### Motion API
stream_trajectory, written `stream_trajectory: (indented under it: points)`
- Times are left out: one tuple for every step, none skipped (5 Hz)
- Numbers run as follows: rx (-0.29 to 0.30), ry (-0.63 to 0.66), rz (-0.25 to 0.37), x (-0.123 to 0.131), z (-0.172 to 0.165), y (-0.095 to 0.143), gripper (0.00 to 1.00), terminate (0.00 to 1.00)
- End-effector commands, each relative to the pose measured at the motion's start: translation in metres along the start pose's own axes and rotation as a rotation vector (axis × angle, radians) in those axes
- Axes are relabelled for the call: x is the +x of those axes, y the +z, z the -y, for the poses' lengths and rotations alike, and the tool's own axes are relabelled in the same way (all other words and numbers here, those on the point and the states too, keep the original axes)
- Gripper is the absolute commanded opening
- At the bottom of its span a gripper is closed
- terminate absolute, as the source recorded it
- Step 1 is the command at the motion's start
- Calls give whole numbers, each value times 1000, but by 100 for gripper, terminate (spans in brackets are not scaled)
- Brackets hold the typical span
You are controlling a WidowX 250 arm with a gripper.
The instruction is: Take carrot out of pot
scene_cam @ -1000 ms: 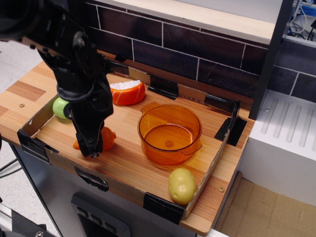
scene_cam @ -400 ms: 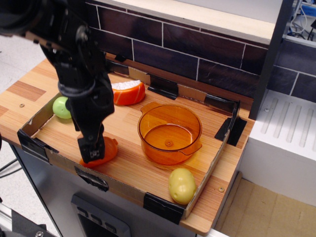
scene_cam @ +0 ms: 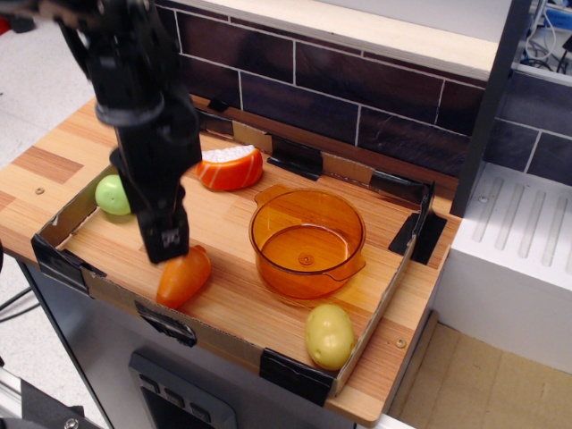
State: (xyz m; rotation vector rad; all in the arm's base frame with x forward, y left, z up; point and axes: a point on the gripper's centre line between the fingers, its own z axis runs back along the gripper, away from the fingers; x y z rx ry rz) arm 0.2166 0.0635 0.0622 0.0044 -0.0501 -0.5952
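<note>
The carrot is a small glossy orange toy lying on its side on the wooden board, near the front left and left of the pot. The pot is round translucent orange plastic, upright in the middle of the board, with nothing inside it. My gripper hangs just above the carrot's upper left end, points down and holds nothing. Its fingers are seen edge-on as one dark block, and the carrot lies free below them.
An orange wedge with a white top lies behind, a green ball at the left edge and a yellow-green potato at the front right. A low cardboard rim surrounds the board. A white appliance stands to the right.
The gripper has let go of the carrot and risen a little. The carrot now lies free on the board at the front left. The pot has not moved.
</note>
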Motion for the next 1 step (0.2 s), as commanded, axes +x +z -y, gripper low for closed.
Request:
stream_trajectory:
  points:
    - [40, 1, 164, -5, -5, 98, 100, 100]
